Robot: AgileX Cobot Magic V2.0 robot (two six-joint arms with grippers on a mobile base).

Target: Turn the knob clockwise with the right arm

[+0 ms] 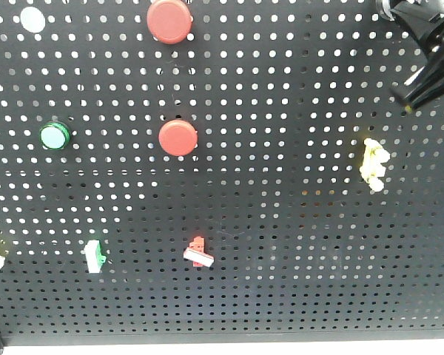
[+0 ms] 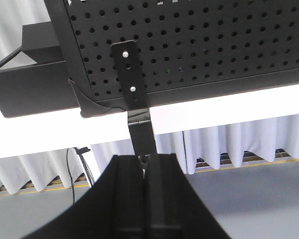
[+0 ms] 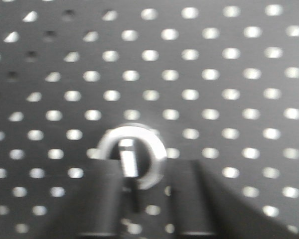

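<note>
Sitting between right end effector (image 3: 143,168) tips, knob (image 3: 134,128), pointer bar (image 3: 127,158) upright.

Your black pegboard (image 1: 296,244), seen head-on: upper red button (image 1: 170,20) directly above lower red button (image 1: 177,137), green button (image 1: 54,136) left, yellow toggle (image 1: 374,164) right, your right arm (image 1: 429,52) at the top-right corner.

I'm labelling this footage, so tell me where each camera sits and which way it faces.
Front: faces the black perforated board squarely; right arm in the top corner.
Left wrist: looks up at the board's lower edge; shut left claw below.
Right wrist: close on the small black silver-ringed knob; the right claw frames its lower part.
All share the board.
</note>
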